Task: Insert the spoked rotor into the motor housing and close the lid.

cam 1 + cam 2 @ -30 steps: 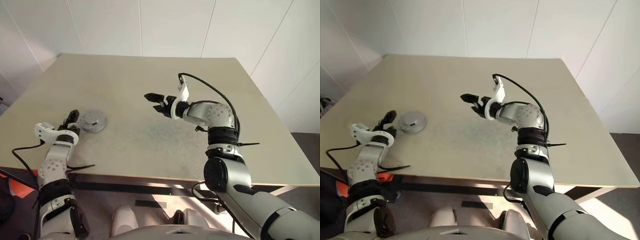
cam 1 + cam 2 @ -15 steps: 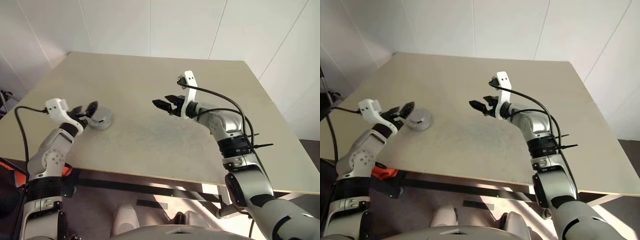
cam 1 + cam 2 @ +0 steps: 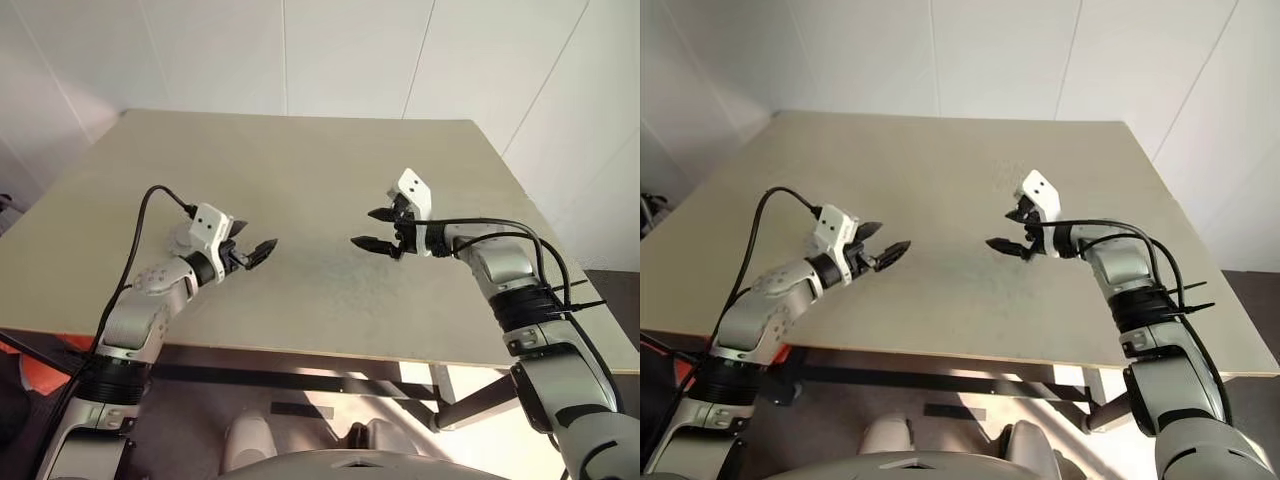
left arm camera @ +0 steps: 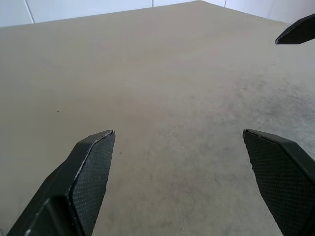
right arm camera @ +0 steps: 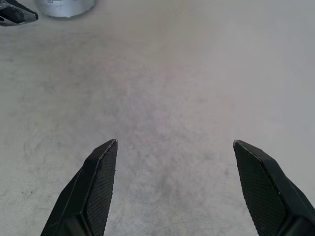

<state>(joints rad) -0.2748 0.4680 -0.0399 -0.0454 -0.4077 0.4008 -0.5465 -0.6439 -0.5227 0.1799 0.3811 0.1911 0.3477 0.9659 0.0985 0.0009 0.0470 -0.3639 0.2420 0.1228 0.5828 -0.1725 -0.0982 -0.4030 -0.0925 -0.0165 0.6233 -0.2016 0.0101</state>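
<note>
Right wrist view showed the motor housing (image 5: 65,7) near the bench's left edge. We found the left end effector (image 3: 252,252) and right end effector (image 3: 376,229) both spread wide, empty. Risk: the left arm masks the housing, inviting a collision.

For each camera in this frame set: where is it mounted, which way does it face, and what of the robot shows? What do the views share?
Left and right eye views: on the head, looking forward and down over the table; both arms show, left gripper and right gripper open and empty.
Left wrist view: looks along its own fingers across the bare tabletop; a tip of the other gripper shows too.
Right wrist view: looks along its own fingers across the table toward the motor housing.
Shared: the same beige table and both grippers.
</note>
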